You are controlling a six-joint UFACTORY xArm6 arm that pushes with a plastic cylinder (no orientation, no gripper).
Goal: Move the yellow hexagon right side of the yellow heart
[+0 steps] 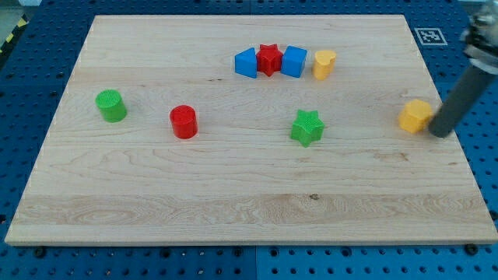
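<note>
Camera view: yellow hexagon near right edge, my tip beside.

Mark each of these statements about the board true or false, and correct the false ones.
1. My tip is just to the view's right of the yellow hexagon. True.
2. The yellow heart sits at the view's left end of the top row. False: it is at the row's right end, beside a blue block.
3. The red star lies between two blue blocks. True.
4. The green star touches the red cylinder. False: they lie well apart.
5. The green cylinder is the block farthest to the view's left. True.
</note>
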